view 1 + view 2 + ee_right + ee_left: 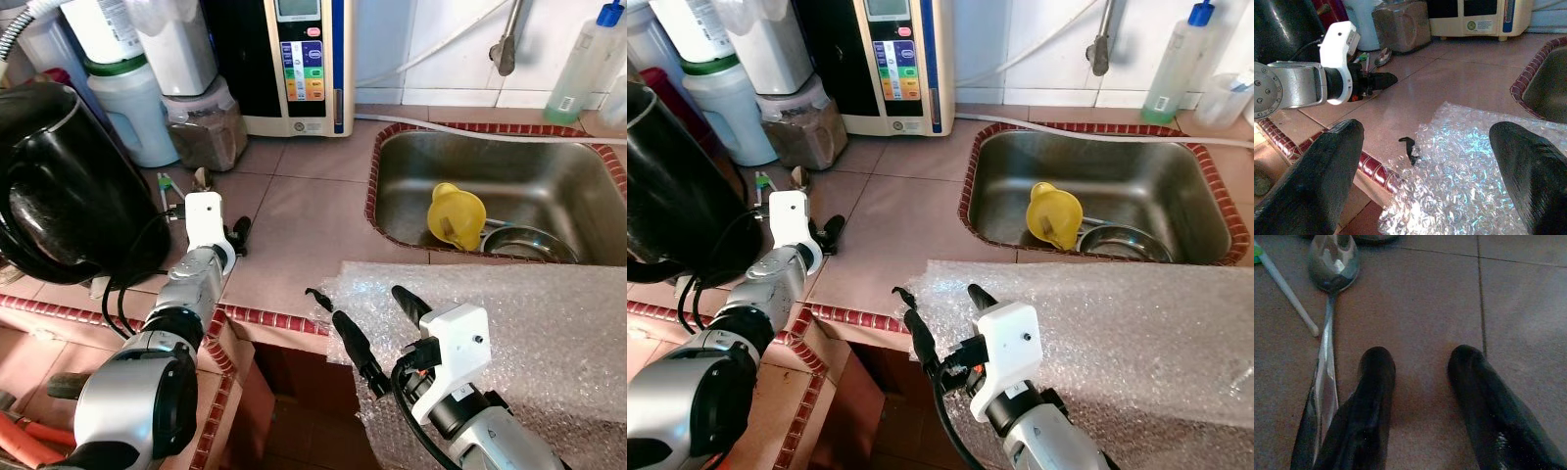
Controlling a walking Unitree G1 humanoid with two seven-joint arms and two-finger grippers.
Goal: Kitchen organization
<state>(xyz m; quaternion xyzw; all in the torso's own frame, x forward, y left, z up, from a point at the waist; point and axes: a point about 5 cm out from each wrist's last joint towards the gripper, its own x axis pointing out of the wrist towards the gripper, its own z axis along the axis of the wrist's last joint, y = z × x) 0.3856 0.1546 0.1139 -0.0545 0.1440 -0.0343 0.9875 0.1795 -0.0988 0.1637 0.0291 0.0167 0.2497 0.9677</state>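
The left gripper (1420, 377) is held low over the tiled counter (294, 211) with fingers parted and empty, just beside the spoon (1327, 308), while the right gripper (377, 313) is spread empty over the bubble wrap (529, 323).

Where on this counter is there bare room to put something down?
The tiles between the left end effector, the sink and the bubble wrap are bare. It is crowded at the back left: kettle, jars, spoon.

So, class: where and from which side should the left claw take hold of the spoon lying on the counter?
Probably the spoon's slim handle, from above, fingers straddling it: it lies flat on the tile, bowl pointing away. The open left claw sits just beside it.
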